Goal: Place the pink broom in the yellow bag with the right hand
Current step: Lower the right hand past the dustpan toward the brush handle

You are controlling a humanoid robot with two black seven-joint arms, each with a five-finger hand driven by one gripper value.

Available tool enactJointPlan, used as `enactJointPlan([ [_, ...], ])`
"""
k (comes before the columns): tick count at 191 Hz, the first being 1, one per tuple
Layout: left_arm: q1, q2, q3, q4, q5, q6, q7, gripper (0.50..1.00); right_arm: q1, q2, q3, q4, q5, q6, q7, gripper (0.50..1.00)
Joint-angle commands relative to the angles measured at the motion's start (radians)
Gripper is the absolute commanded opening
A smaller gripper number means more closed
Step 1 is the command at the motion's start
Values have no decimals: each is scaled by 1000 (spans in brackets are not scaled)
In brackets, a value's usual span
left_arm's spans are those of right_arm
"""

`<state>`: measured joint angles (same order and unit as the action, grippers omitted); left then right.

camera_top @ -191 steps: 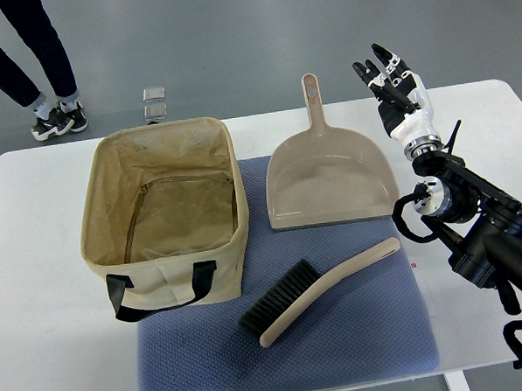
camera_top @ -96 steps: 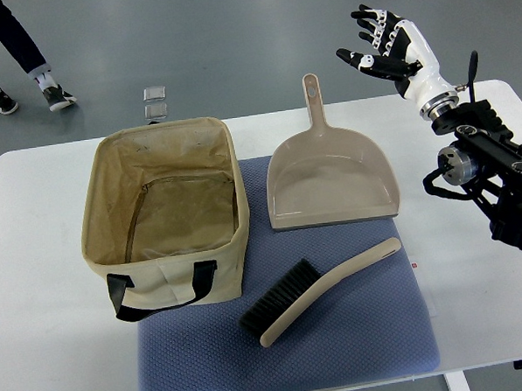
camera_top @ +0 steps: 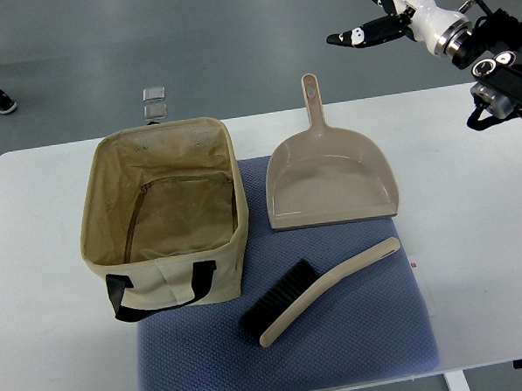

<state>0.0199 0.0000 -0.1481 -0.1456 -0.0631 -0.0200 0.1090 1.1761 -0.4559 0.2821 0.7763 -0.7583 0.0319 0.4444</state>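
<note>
The pink broom [camera_top: 323,289] lies slantwise on the blue mat [camera_top: 365,339] near the table's [camera_top: 473,237] front edge, black bristles toward the yellow bag [camera_top: 161,209], bare mat all around it. The bag stands open-topped at the mat's left edge, the dustpan [camera_top: 330,179] behind the broom. The right hand [camera_top: 376,12] hovers beyond the table's far right corner, fingers spread, holding nothing.

My right hand [camera_top: 376,14] white-shelled with black-tipped fingers [camera_top: 349,38], silver wrist ring, black jointed forearm [camera_top: 499,69], thin black cable
</note>
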Motion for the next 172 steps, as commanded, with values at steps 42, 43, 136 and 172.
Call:
enactJointPlan([
  [42,0,0,-1,0,0,0,0,1000,341,-107,-609,284,-53,-50,14,930],
  [43,0,0,-1,0,0,-1,0,1000,349,-109,-621,297,-56,-52,14,930],
  [136,0,0,1,0,0,0,0,1000,430,-188,-845,617,-354,-81,31,930],
  [172,0,0,-1,0,0,0,0,1000,315,-205,-834,618,-375,-99,22,930],
])
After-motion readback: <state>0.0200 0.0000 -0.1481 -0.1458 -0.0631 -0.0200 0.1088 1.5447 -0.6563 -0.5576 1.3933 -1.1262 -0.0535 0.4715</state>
